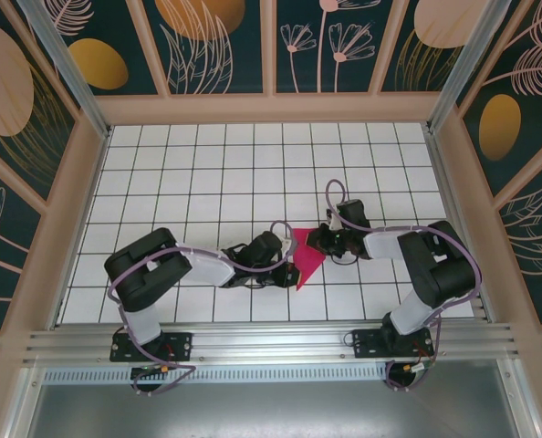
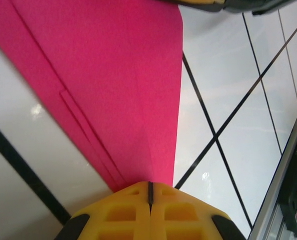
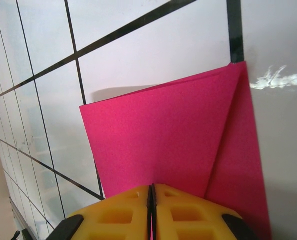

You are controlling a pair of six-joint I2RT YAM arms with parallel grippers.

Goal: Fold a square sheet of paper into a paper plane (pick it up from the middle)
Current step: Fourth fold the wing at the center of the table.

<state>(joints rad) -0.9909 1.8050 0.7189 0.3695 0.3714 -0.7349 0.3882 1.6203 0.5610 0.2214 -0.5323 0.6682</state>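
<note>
Several folds are in: the pink paper (image 1: 307,257), a layered wedge at mid-table (image 1: 161,182), is under the fingertips of left gripper (image 2: 150,189) and right gripper (image 3: 152,190); wing folds likely remain.

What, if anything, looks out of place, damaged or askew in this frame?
Nothing stands out. The pink paper is partly folded, with straight creases and no tears or crumpling visible. It sits between the left gripper and the right gripper, each with its fingertips on top of it. The tiled table looks ordinary.
</note>
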